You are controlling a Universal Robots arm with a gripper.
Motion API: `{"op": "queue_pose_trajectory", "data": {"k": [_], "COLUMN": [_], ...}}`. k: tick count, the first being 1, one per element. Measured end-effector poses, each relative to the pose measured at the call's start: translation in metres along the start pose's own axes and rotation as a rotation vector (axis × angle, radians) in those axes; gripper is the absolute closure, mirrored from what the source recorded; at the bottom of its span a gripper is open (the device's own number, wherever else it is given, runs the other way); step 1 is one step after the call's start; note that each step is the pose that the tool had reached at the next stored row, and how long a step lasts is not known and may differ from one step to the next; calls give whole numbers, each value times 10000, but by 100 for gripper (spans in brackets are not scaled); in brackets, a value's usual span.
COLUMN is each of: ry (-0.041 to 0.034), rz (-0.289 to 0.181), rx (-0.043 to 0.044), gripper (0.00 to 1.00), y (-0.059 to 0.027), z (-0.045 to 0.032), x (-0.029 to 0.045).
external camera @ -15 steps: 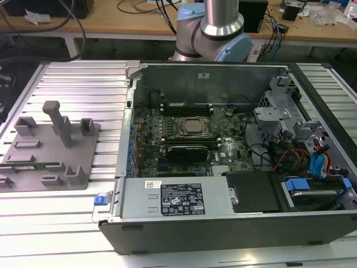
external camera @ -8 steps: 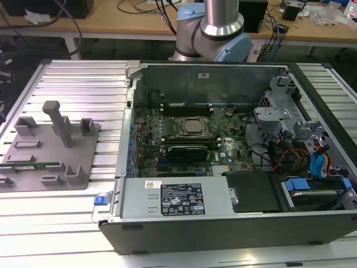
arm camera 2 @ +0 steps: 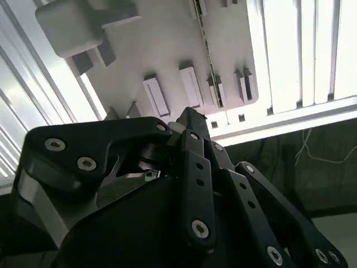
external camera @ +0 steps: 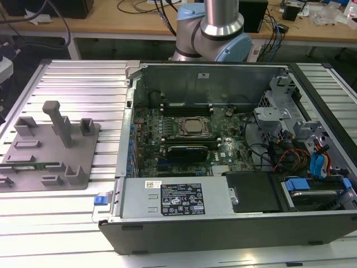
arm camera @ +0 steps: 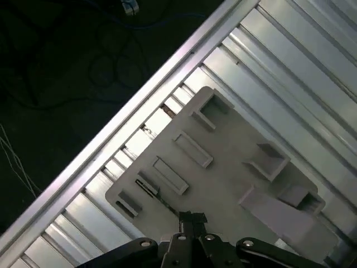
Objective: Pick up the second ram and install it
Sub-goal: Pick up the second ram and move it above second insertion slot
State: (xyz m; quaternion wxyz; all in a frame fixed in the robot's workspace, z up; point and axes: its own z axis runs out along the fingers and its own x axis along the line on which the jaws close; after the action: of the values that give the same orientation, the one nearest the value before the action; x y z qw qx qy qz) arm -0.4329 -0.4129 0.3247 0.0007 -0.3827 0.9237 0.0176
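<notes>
The second ram (external camera: 34,164) is a thin green stick lying in a slot of the grey tray (external camera: 83,162), at the exterior view's left. In the second wrist view its narrow edge (arm camera 2: 207,56) runs along the tray (arm camera 2: 162,44) just beyond my fingertips. My gripper (arm camera 2: 191,118) hangs above the tray, its dark fingers drawn together with nothing between them. In the first wrist view the gripper (arm camera: 189,219) hovers over the tray's near edge (arm camera: 223,167), and a dark sliver of the ram (arm camera: 147,186) sits in a slot close by.
The open computer case (external camera: 234,212) lies at the exterior view's right, with the motherboard (external camera: 184,139) and processor (external camera: 192,127) exposed. A tall grey post (external camera: 58,120) rises from the tray. The ribbed metal table (external camera: 83,84) ends at an edge (arm camera: 139,100) over a dark floor.
</notes>
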Motion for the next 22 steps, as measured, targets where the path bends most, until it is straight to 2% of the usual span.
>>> {"op": "queue_pose_trajectory", "data": {"k": [2,3,4,6,12,15,17,18,19,21,22], "ry": [135,178,201,234,328,353,364,389,430,458,535], "rz": [-791,-1241,-1502,-1971,-4557,-5572,-5930,-6557,-6874,-6876,-6861], "rx": [82,100,111,120,122,117,115,119,134,149,185], "gripper": [92,92,92,92,92,92,92,92,92,92,92], "y": [-1,-1,-1,-1,-2,-4,-4,-4,-4,-6,-9], "z": [4,8,10,15,71,100,108,121,126,136,149], "x": [0,0,0,0,1,2,1,2,2,2,7]}}
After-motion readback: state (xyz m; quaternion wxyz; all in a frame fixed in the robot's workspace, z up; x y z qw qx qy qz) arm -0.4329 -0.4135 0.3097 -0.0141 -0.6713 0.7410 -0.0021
